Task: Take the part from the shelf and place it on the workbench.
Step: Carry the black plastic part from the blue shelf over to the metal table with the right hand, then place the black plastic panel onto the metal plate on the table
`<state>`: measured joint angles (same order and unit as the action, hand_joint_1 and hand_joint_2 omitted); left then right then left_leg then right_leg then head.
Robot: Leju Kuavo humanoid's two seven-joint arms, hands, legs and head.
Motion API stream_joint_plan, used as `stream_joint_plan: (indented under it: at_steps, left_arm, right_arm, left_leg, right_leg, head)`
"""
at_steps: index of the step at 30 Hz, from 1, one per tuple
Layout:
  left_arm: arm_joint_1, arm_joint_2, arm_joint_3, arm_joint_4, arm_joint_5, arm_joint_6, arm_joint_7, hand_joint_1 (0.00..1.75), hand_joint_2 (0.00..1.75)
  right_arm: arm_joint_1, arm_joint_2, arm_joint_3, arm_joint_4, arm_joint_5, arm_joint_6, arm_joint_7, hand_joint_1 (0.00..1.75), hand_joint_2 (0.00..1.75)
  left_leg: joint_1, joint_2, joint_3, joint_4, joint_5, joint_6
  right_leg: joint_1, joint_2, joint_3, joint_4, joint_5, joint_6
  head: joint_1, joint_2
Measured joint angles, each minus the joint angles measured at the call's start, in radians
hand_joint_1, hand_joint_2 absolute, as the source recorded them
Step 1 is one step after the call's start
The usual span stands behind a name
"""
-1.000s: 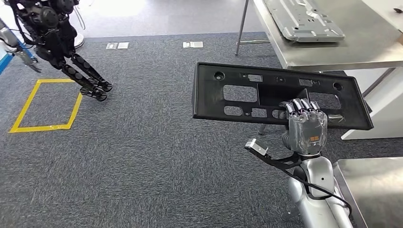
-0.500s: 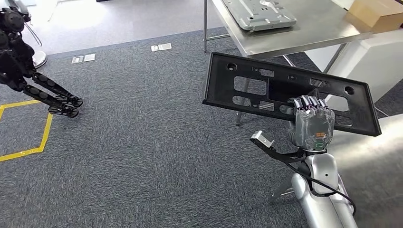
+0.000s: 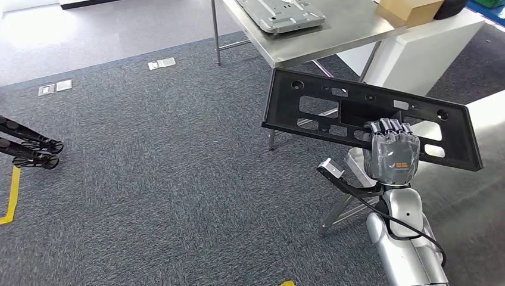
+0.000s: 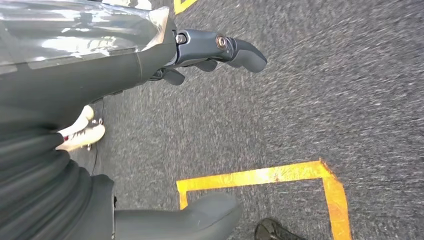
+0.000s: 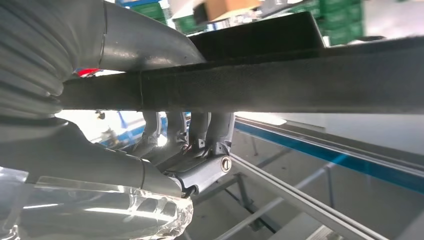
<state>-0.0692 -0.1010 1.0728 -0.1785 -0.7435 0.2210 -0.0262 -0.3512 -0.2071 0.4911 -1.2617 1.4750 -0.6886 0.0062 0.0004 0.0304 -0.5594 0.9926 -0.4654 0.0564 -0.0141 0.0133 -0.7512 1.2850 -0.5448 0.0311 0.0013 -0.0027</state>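
My right hand (image 3: 391, 156) grips the lower edge of a long black plastic part (image 3: 333, 110) with several cut-outs, holding it up flat in front of me, slightly tilted. In the right wrist view the part's edge (image 5: 280, 80) runs across my fingers (image 5: 200, 130), which curl around it. The steel workbench (image 3: 351, 30) stands beyond the part, at the top of the head view. My left hand (image 4: 215, 47) hangs over the carpet with its fingers apart, holding nothing.
A grey metal panel (image 3: 280, 13) and a cardboard box (image 3: 408, 7) lie on the workbench. A white cabinet (image 3: 411, 56) stands behind it. Another robot's black legs (image 3: 27, 146) stand at far left. Yellow floor tape (image 4: 280, 175) and a person's shoes (image 4: 82, 132) are near me.
The whole view has swung, so the camera has moved: the workbench now sits nearer the top centre and the other robot has slid off left. My right hand still holds the part.
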Motion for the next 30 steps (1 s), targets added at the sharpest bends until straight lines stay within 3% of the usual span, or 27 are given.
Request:
stream_joint_plan:
  at_steps: [1,2,4,6,8,9,11,13,15,16,17,19,20,22,25,27,29,30]
  left_arm:
    - [0.0,0.0,0.0,0.0,0.0,0.0,0.001,0.0,1.75]
    - [-0.001,0.0,0.001,0.0,0.0,0.0,0.002,0.0,1.75]
    - [-0.001,-0.001,0.002,0.0,0.001,0.001,0.005,0.0,1.75]
    - [-0.002,0.0,0.004,0.0,0.003,0.004,0.007,0.0,1.75]
    - [-0.003,0.0,0.006,0.0,0.005,0.007,0.011,0.0,1.75]
    - [-0.004,-0.001,0.006,0.0,0.006,0.008,0.012,0.0,1.75]
    - [-0.005,-0.003,0.007,0.0,0.008,0.01,0.013,0.0,1.75]
    - [-0.004,-0.005,0.008,0.0,0.009,0.011,0.013,0.0,1.75]
    - [-0.002,-0.005,0.009,0.0,0.01,0.013,0.014,0.0,1.75]
    - [-0.001,-0.006,0.01,0.0,0.01,0.013,0.014,0.0,1.75]
    - [-0.001,-0.006,0.011,0.0,0.01,0.013,0.014,0.0,1.75]
    - [-0.002,-0.006,0.016,0.0,0.011,0.013,0.014,0.0,1.75]
    - [-0.002,-0.006,0.018,0.0,0.011,0.013,0.014,0.0,1.75]
    - [-0.001,-0.006,0.022,0.0,0.01,0.013,0.014,0.0,1.75]
    - [-0.003,-0.006,0.023,0.0,0.009,0.012,0.014,0.0,1.75]
    - [-0.006,-0.006,0.024,0.0,0.005,0.01,0.014,0.0,1.75]
    - [-0.006,-0.006,0.024,0.0,0.003,0.008,0.015,0.0,1.75]
    - [-0.005,-0.006,0.024,0.0,0.003,0.008,0.015,0.0,1.75]
  right_arm:
    - [0.0,0.0,-0.001,0.008,0.0,0.0,0.0,1.75,1.75]
    - [-0.001,0.0,-0.003,0.017,-0.001,0.0,0.001,1.75,1.75]
    - [-0.006,0.001,-0.011,0.032,-0.002,0.0,0.001,1.75,1.75]
    - [-0.012,0.002,-0.018,0.047,-0.004,0.0,0.001,1.75,1.75]
    - [-0.017,0.002,-0.026,0.063,-0.008,-0.001,0.002,1.75,1.75]
    - [-0.02,0.003,-0.03,0.073,-0.011,-0.001,0.002,1.75,1.75]
    - [-0.036,0.004,-0.042,0.1,-0.018,-0.001,0.003,1.75,1.75]
    - [-0.056,0.006,-0.054,0.133,-0.025,-0.001,0.002,1.75,1.75]
    - [-0.068,0.007,-0.066,0.17,-0.029,-0.001,0.001,1.75,1.75]
    - [-0.072,0.008,-0.074,0.188,-0.029,-0.001,0.001,1.75,1.75]
    - [-0.077,0.008,-0.081,0.205,-0.03,-0.001,0.0,1.75,1.75]
    - [-0.089,0.011,-0.094,0.231,-0.031,-0.001,0.0,1.75,1.75]
    - [-0.097,0.012,-0.099,0.242,-0.031,-0.001,-0.001,1.75,1.75]
    - [-0.111,0.015,-0.106,0.262,-0.028,-0.002,-0.002,1.75,1.75]
    - [-0.12,0.016,-0.119,0.291,-0.024,-0.002,-0.003,1.75,1.75]
    - [-0.129,0.017,-0.131,0.32,-0.022,-0.002,-0.003,1.75,1.75]
    - [-0.142,0.016,-0.142,0.348,-0.022,-0.002,-0.003,1.75,1.75]
    - [-0.147,0.017,-0.146,0.36,-0.024,-0.002,-0.003,1.75,1.75]
  left_leg:
    - [0.0,0.014,-0.001,0.0,0.0,0.0]
    - [0.0,0.026,0.0,0.001,-0.001,-0.002]
    - [-0.003,0.049,0.0,0.008,-0.006,-0.009]
    - [-0.009,0.067,0.001,0.015,-0.012,-0.019]
    - [-0.009,0.085,0.003,0.015,-0.014,-0.026]
    - [-0.006,0.082,0.002,0.018,-0.019,-0.031]
    - [0.001,0.036,-0.018,0.069,-0.058,-0.041]
    - [0.005,-0.018,-0.074,0.195,-0.127,-0.048]
    - [0.005,-0.029,-0.127,0.302,-0.16,-0.048]
    - [0.006,-0.031,-0.131,0.307,-0.147,-0.046]
    - [0.006,-0.035,-0.116,0.271,-0.117,-0.043]
    - [0.009,-0.072,-0.053,0.135,-0.046,-0.035]
    - [0.01,-0.092,-0.027,0.078,-0.025,-0.033]
    - [0.008,-0.111,-0.007,0.031,-0.016,-0.03]
    - [0.004,-0.086,-0.006,0.022,-0.009,-0.021]
    - [0.005,-0.063,-0.003,0.006,0.004,-0.007]
    - [0.004,-0.038,-0.005,-0.002,0.01,0.001]
    - [0.003,-0.024,-0.008,-0.002,0.011,0.001]
  right_leg:
    - [-0.001,-0.005,0.013,-0.012,0.007,0.008]
    - [-0.004,-0.015,0.047,-0.065,0.026,0.018]
    - [-0.004,-0.062,0.132,-0.209,0.066,0.028]
    - [-0.001,-0.086,0.168,-0.276,0.083,0.02]
    - [-0.001,-0.062,0.164,-0.276,0.088,0.007]
    - [-0.004,-0.052,0.164,-0.277,0.09,0.003]
    - [-0.012,-0.03,0.163,-0.28,0.096,-0.011]
    - [-0.012,-0.01,0.161,-0.28,0.1,-0.02]
    - [-0.009,0.015,0.159,-0.279,0.102,-0.022]
    - [-0.008,0.027,0.16,-0.279,0.102,-0.022]
    - [-0.007,0.04,0.161,-0.279,0.103,-0.022]
    - [-0.007,0.063,0.162,-0.277,0.104,-0.019]
    - [-0.006,0.075,0.159,-0.276,0.106,-0.016]
    - [-0.007,0.097,0.15,-0.276,0.112,-0.006]
    - [-0.012,0.113,0.138,-0.279,0.119,0.009]
    - [-0.005,0.072,0.113,-0.242,0.097,0.01]
    - [0.0,0.017,0.058,-0.125,0.039,0.002]
    - [0.001,0.005,0.028,-0.054,0.01,0.001]
  head:
    - [0.0,0.0]
    - [0.0,0.0]
    - [0.0,0.0]
    - [-0.002,0.0]
    - [-0.004,0.0]
    - [-0.004,0.0]
    - [-0.004,0.0]
    - [-0.005,0.0]
    - [-0.005,0.0]
    - [-0.005,0.0]
    - [-0.005,0.0]
    - [-0.005,0.0]
    - [-0.004,0.0]
    - [-0.004,0.0]
    - [-0.004,0.0]
    - [-0.002,0.0]
    - [0.001,0.0]
    - [0.003,0.0]
